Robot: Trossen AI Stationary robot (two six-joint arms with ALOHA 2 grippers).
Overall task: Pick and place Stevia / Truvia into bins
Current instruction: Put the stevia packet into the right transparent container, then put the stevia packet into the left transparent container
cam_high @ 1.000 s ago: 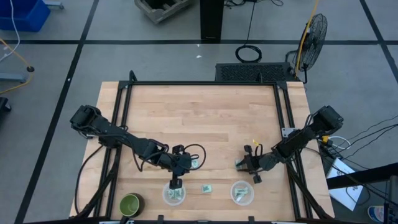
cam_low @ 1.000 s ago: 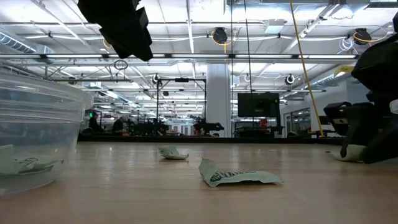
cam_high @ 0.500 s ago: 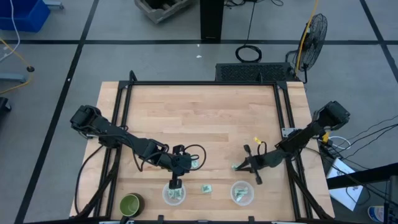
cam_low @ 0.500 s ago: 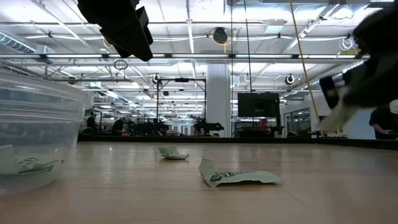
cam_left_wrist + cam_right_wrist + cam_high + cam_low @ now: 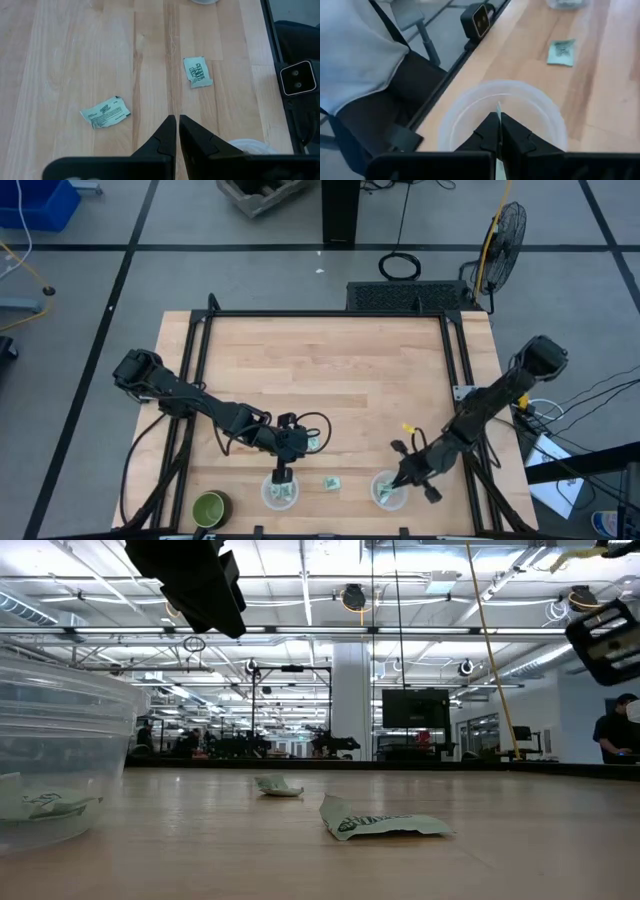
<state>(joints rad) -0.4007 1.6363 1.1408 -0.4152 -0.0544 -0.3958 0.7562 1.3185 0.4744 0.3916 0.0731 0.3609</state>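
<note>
Right claw [image 5: 498, 121] now swung over the right bin [image 5: 470, 107], pinching a packet [image 5: 498, 109]; drop-ready; left claw [image 5: 177, 122] closed, empty.

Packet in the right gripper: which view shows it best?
Right wrist view: the packet stands edge-on between the shut right gripper fingers, over the bin. High view shows only the gripper at that bin. Low and left wrist views miss it.
</note>
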